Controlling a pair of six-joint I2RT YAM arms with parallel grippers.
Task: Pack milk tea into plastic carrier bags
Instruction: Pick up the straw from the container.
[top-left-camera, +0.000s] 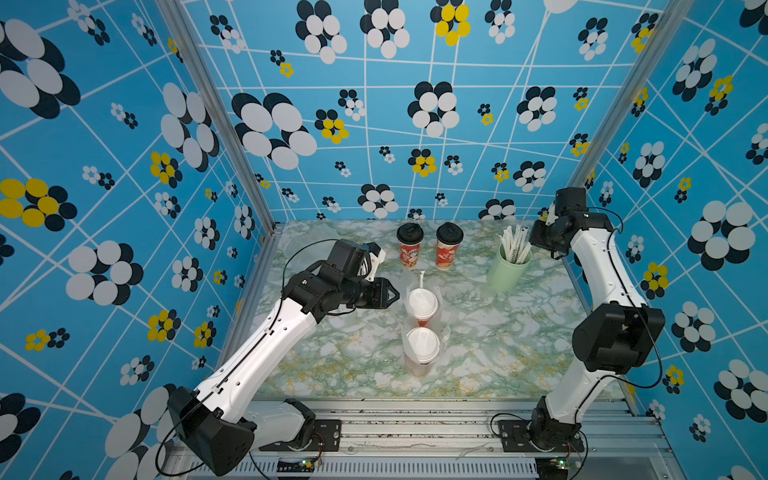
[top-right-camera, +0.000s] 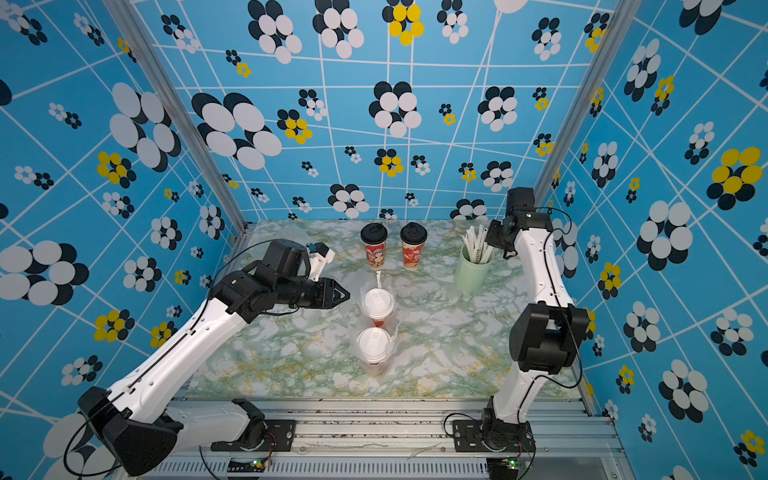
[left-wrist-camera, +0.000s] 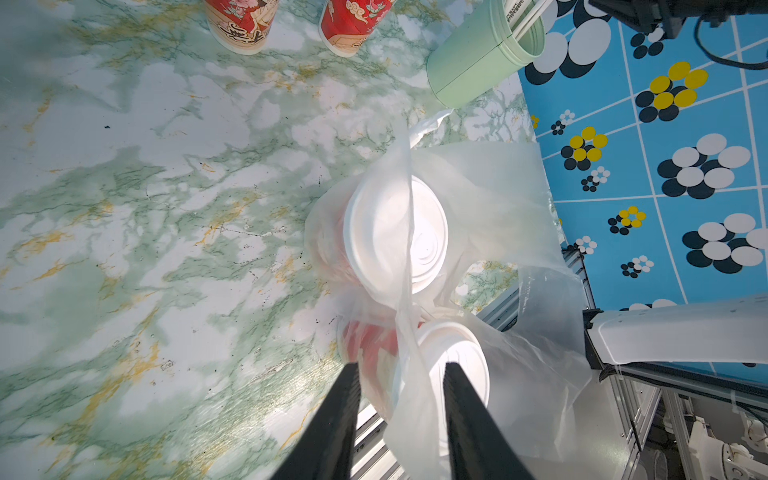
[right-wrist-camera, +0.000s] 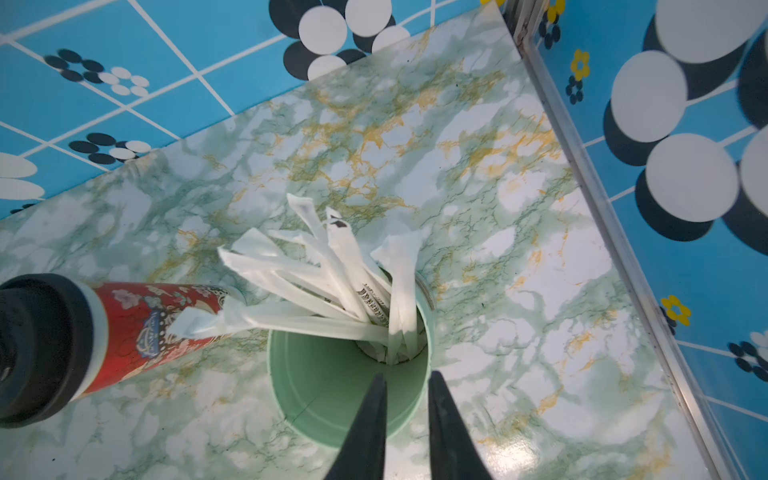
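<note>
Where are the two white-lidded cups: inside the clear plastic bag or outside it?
Inside. In the left wrist view the bag wraps the white-lidded cups, its film lying over both lids.

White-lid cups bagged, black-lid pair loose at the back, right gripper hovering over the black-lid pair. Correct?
One error: the right gripper hovers over the green straw cup, not the black-lid pair. The right wrist view shows this. The rest stands: white-lid cups bagged, black-lid pair loose at the back.
</note>
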